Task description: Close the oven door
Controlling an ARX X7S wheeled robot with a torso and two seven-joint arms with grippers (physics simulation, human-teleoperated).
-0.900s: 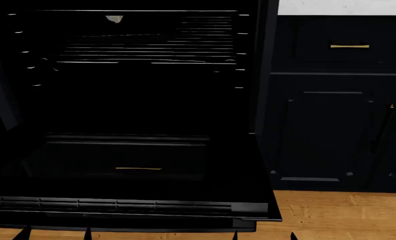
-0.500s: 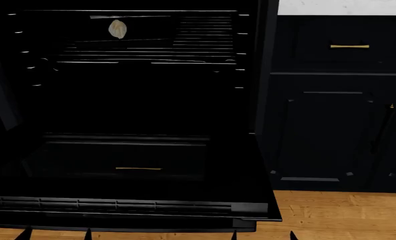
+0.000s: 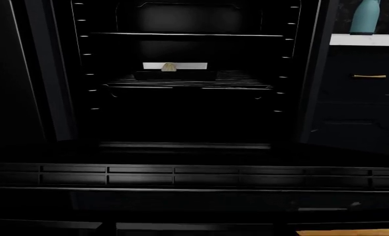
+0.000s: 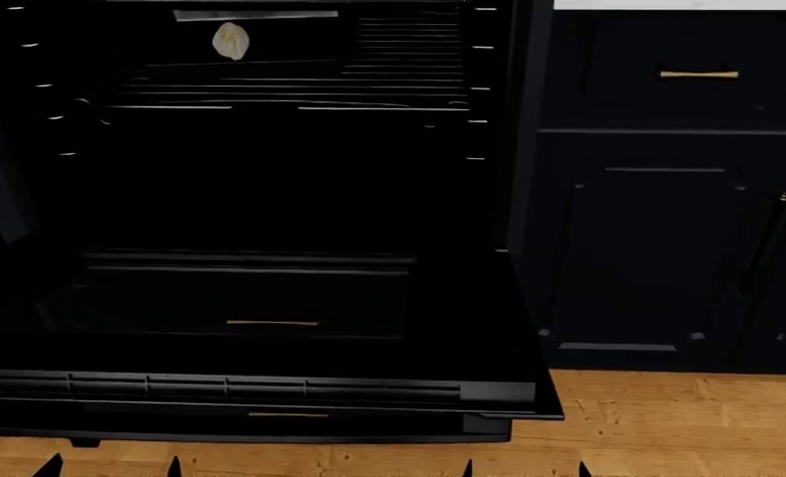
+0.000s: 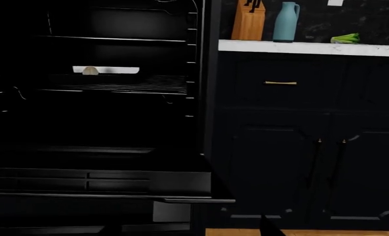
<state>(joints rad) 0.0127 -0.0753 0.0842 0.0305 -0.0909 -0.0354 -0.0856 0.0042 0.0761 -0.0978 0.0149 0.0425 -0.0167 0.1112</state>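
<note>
The oven door hangs fully open, a wide glossy black panel lying flat in front of the oven cavity. Its slotted grey vent strip runs along the near edge, and also shows in the left wrist view as the vent strip. The right wrist view shows the door's right corner. Only the dark fingertips of my left gripper and right gripper show, below the door's near edge. Both are open and hold nothing. They do not touch the door.
Wire racks and a pale lump of food on a tray sit inside the oven. To the right stand a navy drawer with a brass handle and a cabinet door. Wooden floor lies below. A knife block and a teal vase stand on the counter.
The head view has shifted, so the oven, door and cabinets sit slightly higher in the frame. The door stays flat open. Both grippers' fingertips stay at the bottom edge.
</note>
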